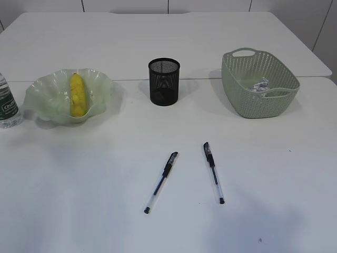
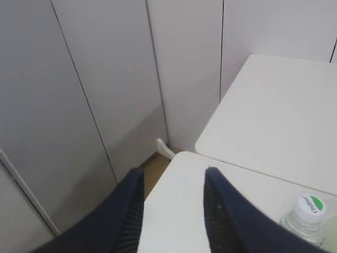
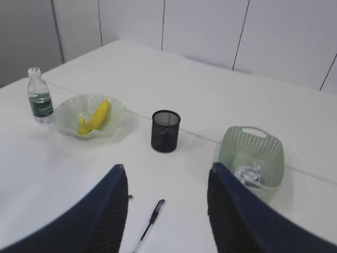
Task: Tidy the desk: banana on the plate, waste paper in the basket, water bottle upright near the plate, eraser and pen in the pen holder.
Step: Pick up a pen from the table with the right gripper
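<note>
The banana (image 1: 77,95) lies in the pale green plate (image 1: 39,89) at the left of the desk (image 1: 79,174). The water bottle (image 1: 6,105) stands upright just left of the plate. Crumpled waste paper (image 1: 260,85) sits inside the sage basket (image 1: 237,89). Two pens (image 1: 161,182) (image 1: 213,172) lie on the desk in front of the black pen holder (image 1: 164,81). The eraser is out of view. My left gripper (image 2: 174,171) hangs open and empty over the desk's corner, with the bottle cap (image 2: 308,210) beside it. My right gripper (image 3: 167,167) is open high above one pen (image 3: 151,219).
A second white table (image 1: 158,37) butts against the far edge, with a seam between them. Grey wall panels (image 2: 79,105) and a strip of floor show past the desk's left corner. Neither arm appears in the exterior view.
</note>
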